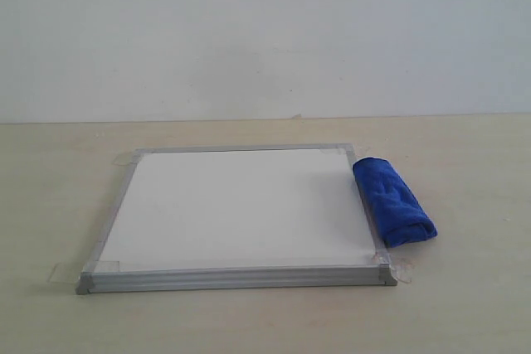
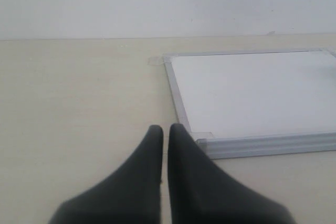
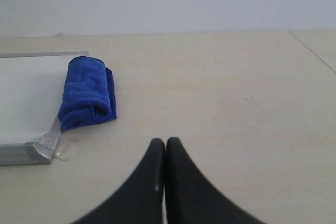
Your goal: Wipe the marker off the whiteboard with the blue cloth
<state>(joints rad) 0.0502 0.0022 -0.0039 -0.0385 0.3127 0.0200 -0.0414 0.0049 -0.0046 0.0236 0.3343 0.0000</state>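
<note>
At three o'clock of the whiteboard (image 1: 241,209), the blue cloth (image 1: 392,201) lies rolled along the frame and touches its edge, probably placed there for the right arm to reach. Tape tabs (image 1: 62,271) pin the board's corners to the tabletop (image 1: 465,304), presumably so wiping cannot shift it. The left end effector (image 2: 166,129), near the seven o'clock corner, and the right end effector (image 3: 165,142), out toward four o'clock, are both fully closed and empty. No marker shows on the board, though glare may hide faint lines.

The whiteboard (image 1: 241,209) is filling the centre of the exterior view, the blue cloth (image 1: 392,201) is lying along its right edge, and bare table (image 1: 465,312) is stretching open at left, far right and bottom.
</note>
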